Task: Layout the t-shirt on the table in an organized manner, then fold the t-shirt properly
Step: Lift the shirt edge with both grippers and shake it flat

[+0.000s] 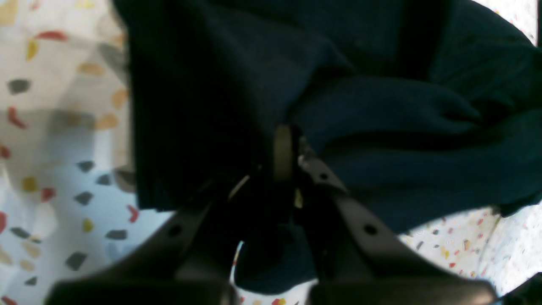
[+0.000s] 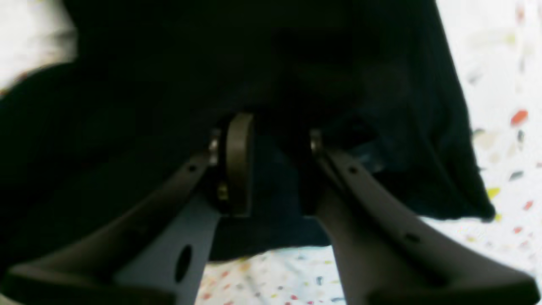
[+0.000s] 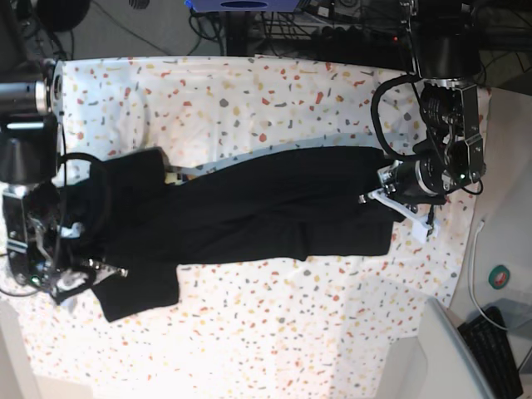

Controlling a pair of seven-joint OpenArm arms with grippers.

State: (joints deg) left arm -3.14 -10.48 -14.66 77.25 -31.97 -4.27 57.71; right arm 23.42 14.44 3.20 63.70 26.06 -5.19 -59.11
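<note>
Across the table: one t-shirt (image 3: pixel 249 212) is lying stretched in a long dark band between two opposite edges of the table (image 3: pixel 274 91), bunching at both ends.
Surroundings: cables and dark equipment are crowding the floor beyond the far edge; a keyboard (image 3: pixel 499 349) is sitting off one corner, beside a pale block (image 3: pixel 440 353).
Count: two arms are working, one at each end of the cloth.
Left gripper (image 1: pixel 292 148): its fingers are pressing together, pinching a fold of the t-shirt.
Right gripper (image 2: pixel 271 144): its fingers are standing apart with dark cloth lying between them; whether they are gripping it is hard to tell.
Hidden: the right wrist view is blurring badly, and the shirt's collar and sleeves are impossible to pick out.
</note>
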